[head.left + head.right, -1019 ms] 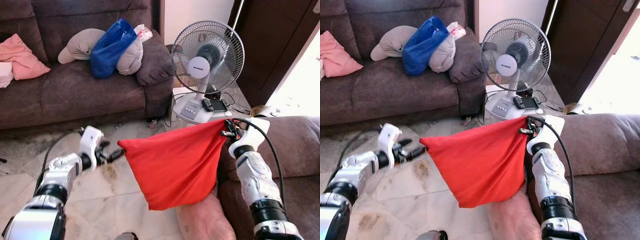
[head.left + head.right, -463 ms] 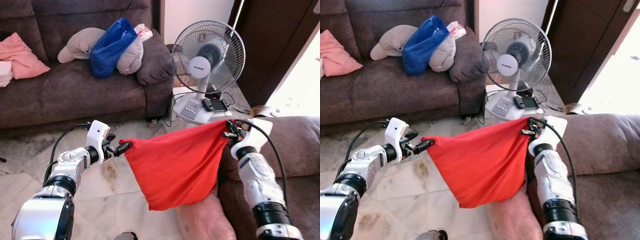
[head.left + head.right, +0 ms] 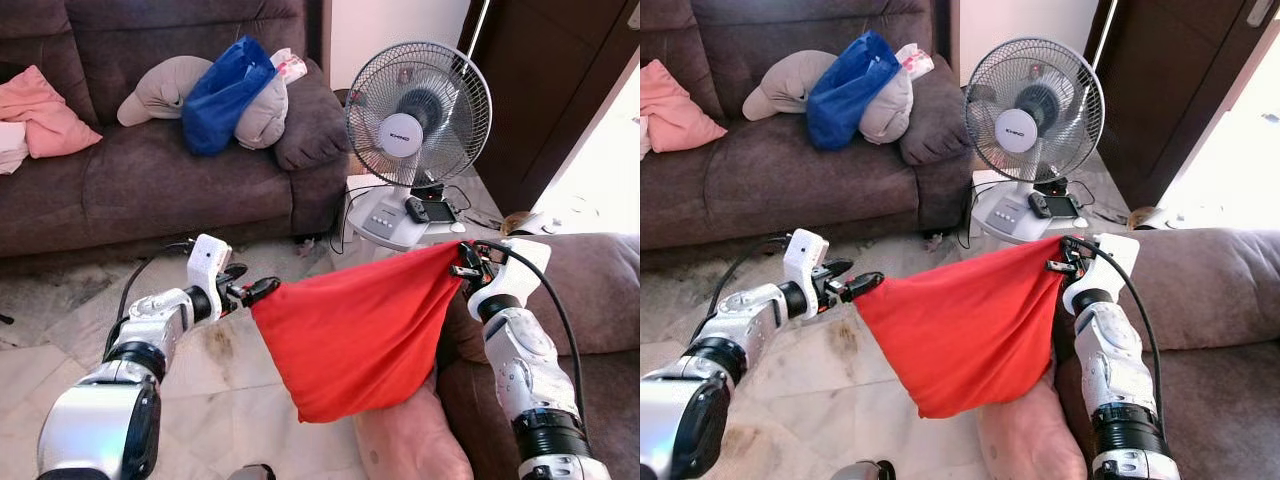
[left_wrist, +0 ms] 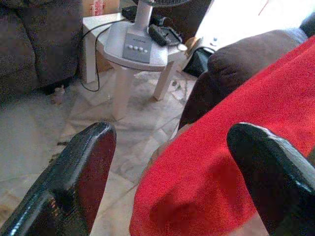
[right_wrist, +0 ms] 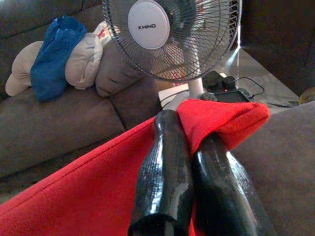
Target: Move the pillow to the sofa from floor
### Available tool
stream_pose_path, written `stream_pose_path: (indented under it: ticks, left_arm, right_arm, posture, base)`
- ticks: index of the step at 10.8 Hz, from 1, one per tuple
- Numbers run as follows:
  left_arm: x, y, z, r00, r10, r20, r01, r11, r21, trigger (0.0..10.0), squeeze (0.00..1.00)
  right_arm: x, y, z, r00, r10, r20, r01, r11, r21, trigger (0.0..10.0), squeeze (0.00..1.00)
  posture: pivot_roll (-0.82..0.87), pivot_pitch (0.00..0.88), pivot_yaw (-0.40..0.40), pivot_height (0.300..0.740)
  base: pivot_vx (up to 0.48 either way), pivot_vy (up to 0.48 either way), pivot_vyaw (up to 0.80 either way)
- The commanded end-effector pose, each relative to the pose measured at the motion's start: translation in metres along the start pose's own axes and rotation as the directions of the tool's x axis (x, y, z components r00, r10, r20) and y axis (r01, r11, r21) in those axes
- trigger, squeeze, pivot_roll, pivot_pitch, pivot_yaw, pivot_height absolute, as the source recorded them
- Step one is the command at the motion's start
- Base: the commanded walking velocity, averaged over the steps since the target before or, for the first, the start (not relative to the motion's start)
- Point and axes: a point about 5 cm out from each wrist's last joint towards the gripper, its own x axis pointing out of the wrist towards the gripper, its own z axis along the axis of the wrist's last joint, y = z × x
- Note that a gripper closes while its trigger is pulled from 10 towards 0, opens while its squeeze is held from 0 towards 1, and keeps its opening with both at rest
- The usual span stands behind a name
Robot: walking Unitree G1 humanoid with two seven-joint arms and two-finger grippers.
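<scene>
The red pillow (image 3: 360, 335) hangs in the air above the floor, limp and sagging to a point, its top edge stretched between the arms. The right gripper (image 5: 189, 147) pinches one corner tight. The left gripper (image 3: 262, 290), already by the cloth a second ago, is still at the opposite corner with its fingers (image 4: 83, 172) spread apart, so a two-handed carry to the brown sofa (image 3: 150, 180) looks close.

2 silver arms, white wrist blocks, black cables; each pincer (image 3: 262, 290) has 2 glossy black fingers (image 5: 165, 177).
</scene>
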Motion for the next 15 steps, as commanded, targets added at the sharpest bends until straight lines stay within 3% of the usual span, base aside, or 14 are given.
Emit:
stream_pose_path:
  ticks: [1, 3, 5, 6, 7, 8, 9, 11, 13, 15]
  left_arm:
    - [0.002, -0.002, 0.003, 1.000, -0.018, 0.001, 0.018, 1.000, -0.010, 10.0, 0.00]
    - [0.005, -0.006, 0.004, 0.998, -0.064, 0.028, 0.065, 0.995, -0.075, 10.0, 0.00]
    - [0.007, -0.010, 0.000, 0.995, -0.097, 0.012, 0.097, 0.991, -0.091, 10.0, 0.00]
    - [0.006, -0.011, -0.003, 0.994, -0.109, 0.013, 0.109, 0.987, -0.114, 5.3, 0.00]
    - [0.005, -0.012, -0.005, 0.992, -0.127, 0.005, 0.127, 0.985, -0.115, 1.9, 0.00]
    - [0.003, -0.011, -0.008, 0.990, -0.138, -0.011, 0.136, 0.984, -0.111, 0.0, 0.00]
    - [0.001, -0.010, -0.011, 0.991, -0.133, -0.027, 0.130, 0.985, -0.115, 0.0, 0.00]
    - [-0.007, -0.007, -0.022, 0.987, -0.143, -0.077, 0.136, 0.987, -0.090, 10.0, 0.00]
    - [-0.014, -0.003, -0.030, 0.988, -0.115, -0.102, 0.106, 0.990, -0.094, 10.0, 0.00]
    - [-0.016, 0.000, -0.034, 0.989, -0.063, -0.135, 0.058, 0.997, -0.044, 9.9, 0.00]
  right_arm:
    - [-0.001, -0.007, 0.024, 0.995, -0.023, 0.094, 0.025, 0.999, -0.021, 10.0, 0.00]
    - [-0.001, -0.006, 0.025, 0.996, -0.023, 0.091, 0.025, 0.999, -0.023, 10.0, 0.00]
    - [-0.001, -0.006, 0.025, 0.996, -0.023, 0.090, 0.025, 0.999, -0.021, 10.0, 0.00]
    - [-0.001, -0.006, 0.024, 0.996, -0.026, 0.088, 0.028, 0.999, -0.020, 10.0, 0.00]
    - [-0.001, -0.005, 0.024, 0.996, -0.028, 0.088, 0.030, 0.999, -0.019, 10.0, 0.00]
    - [0.000, -0.005, 0.024, 0.996, -0.029, 0.087, 0.030, 0.999, -0.016, 10.0, 0.00]
    - [0.000, -0.005, 0.024, 0.996, -0.029, 0.087, 0.030, 0.999, -0.014, 10.0, 0.00]
    - [0.000, -0.003, 0.022, 0.996, -0.032, 0.084, 0.032, 0.999, -0.005, 10.0, 0.00]
    - [0.001, -0.002, 0.021, 0.996, -0.032, 0.081, 0.032, 0.999, -0.001, 10.0, 0.00]
    - [0.002, -0.001, 0.021, 0.996, -0.031, 0.081, 0.030, 1.000, 0.005, 10.0, 0.00]
  posture:
    - [-0.09, 0.008, -0.049, 0.740]
    - [-0.09, 0.008, -0.050, 0.740]
    - [-0.08, 0.009, -0.049, 0.740]
    - [-0.08, 0.011, -0.048, 0.740]
    - [-0.08, 0.011, -0.048, 0.740]
    - [-0.07, 0.011, -0.047, 0.740]
    - [-0.07, 0.012, -0.046, 0.740]
    - [-0.06, 0.012, -0.044, 0.740]
    - [-0.06, 0.014, -0.043, 0.740]
    - [-0.05, 0.013, -0.042, 0.740]
  base:
    - [0.000, 0.000, 0.00]
    - [0.000, 0.000, 0.00]
    - [0.000, 0.000, 0.00]
    - [0.000, 0.000, 0.00]
    - [0.000, 0.000, 0.00]
    - [0.000, 0.000, 0.00]
    - [0.000, 0.000, 0.00]
    - [0.000, 0.000, 0.00]
    - [0.000, 0.000, 0.00]
    - [0.000, 0.000, 0.00]
